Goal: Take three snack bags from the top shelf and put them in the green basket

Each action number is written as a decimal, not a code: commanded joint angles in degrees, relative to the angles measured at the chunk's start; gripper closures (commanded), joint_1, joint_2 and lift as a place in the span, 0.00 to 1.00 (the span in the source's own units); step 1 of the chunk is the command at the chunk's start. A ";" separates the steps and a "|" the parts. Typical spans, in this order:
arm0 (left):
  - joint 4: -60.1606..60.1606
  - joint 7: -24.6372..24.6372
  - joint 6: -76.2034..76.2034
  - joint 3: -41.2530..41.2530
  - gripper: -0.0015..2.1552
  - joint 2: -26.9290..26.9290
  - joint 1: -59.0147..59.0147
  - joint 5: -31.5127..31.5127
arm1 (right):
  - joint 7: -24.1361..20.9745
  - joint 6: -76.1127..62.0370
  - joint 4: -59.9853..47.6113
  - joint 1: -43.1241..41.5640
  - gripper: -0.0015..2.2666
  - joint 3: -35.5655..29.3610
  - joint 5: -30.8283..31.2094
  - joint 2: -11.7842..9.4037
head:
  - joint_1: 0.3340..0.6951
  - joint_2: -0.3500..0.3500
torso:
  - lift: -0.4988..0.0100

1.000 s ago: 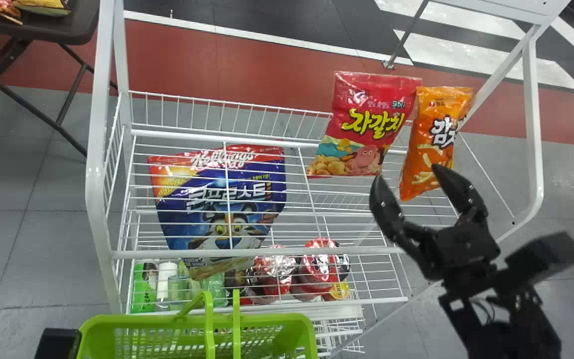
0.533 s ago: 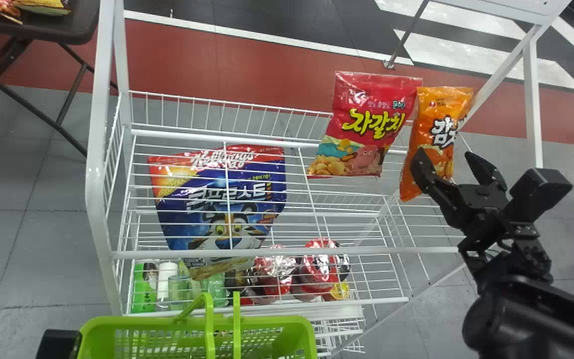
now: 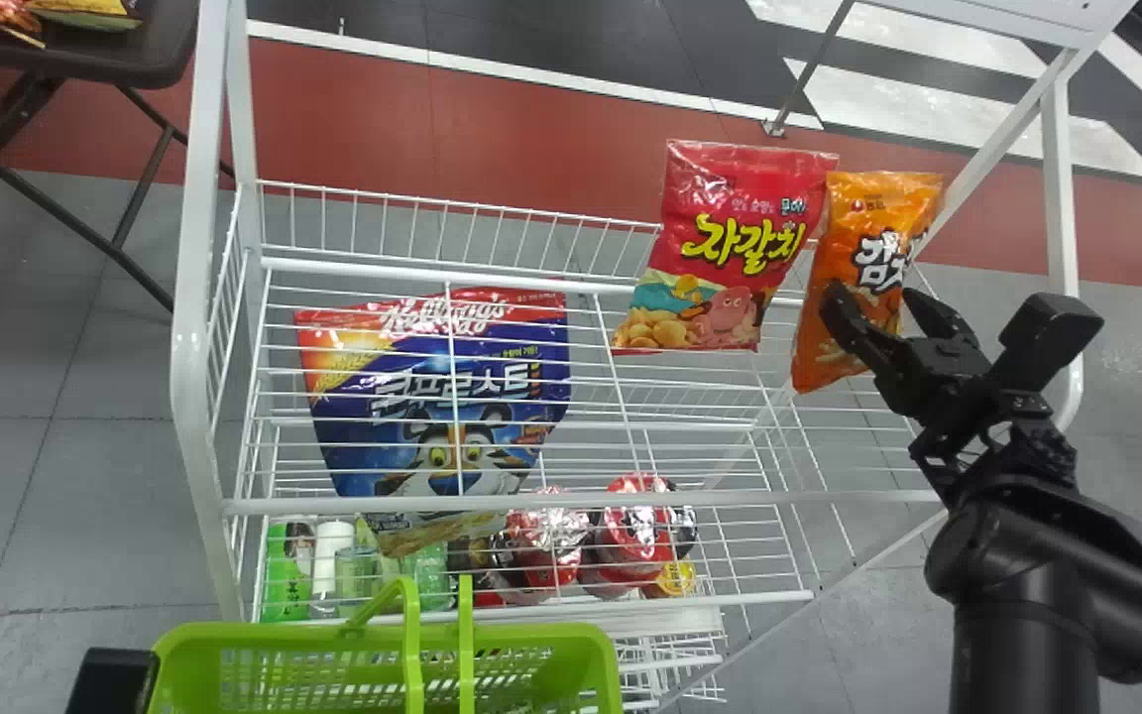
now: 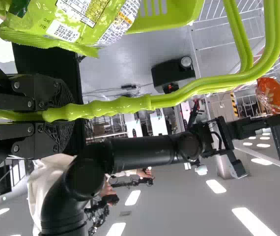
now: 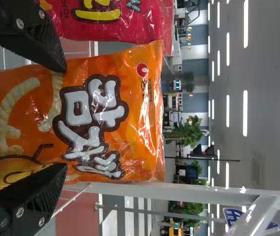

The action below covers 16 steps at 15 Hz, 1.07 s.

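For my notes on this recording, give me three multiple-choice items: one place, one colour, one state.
1. In the head view, where is the orange bag relative to the red bag?
A) Left
B) Right
C) On top

2. What colour is the basket handle?
A) Green
B) White
C) Black

3. How are the right gripper's fingers?
A) Shut, touching each other
B) Shut on the red bag
C) Open, apart

Key:
1 B, the orange bag shows to the red bag's right.
2 A, the handle running through the left gripper is green.
3 C, a wide gap shows orange wrapper between the fingertips.
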 commanded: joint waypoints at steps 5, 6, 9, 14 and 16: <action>0.36 0.08 0.64 0.39 0.82 0.10 -1.16 0.07 | -2.71 3.84 -0.30 0.21 0.99 -1.56 -0.92 0.86 | 1.00 0.00 | 0.89; 0.45 0.17 0.81 0.30 0.82 0.10 -1.34 -0.02 | -2.79 3.84 -0.57 0.38 0.99 -2.00 -1.27 0.86 | 1.00 0.00 | 0.89; 0.53 0.25 0.81 0.21 0.82 0.18 -1.60 -0.02 | -2.88 6.30 -4.96 2.14 0.99 -4.11 -4.17 2.53 | 1.00 0.00 | 0.89; 0.45 0.17 0.81 0.04 0.82 0.18 -1.60 -0.10 | -3.15 8.41 -12.61 6.53 0.99 -4.98 -9.45 4.11 | 1.00 0.00 | 0.89; 0.45 0.17 0.64 0.04 0.82 0.18 -1.51 -0.02 | -3.15 9.29 -17.88 10.84 0.99 -4.81 -13.14 4.81 | 1.00 0.00 | 0.89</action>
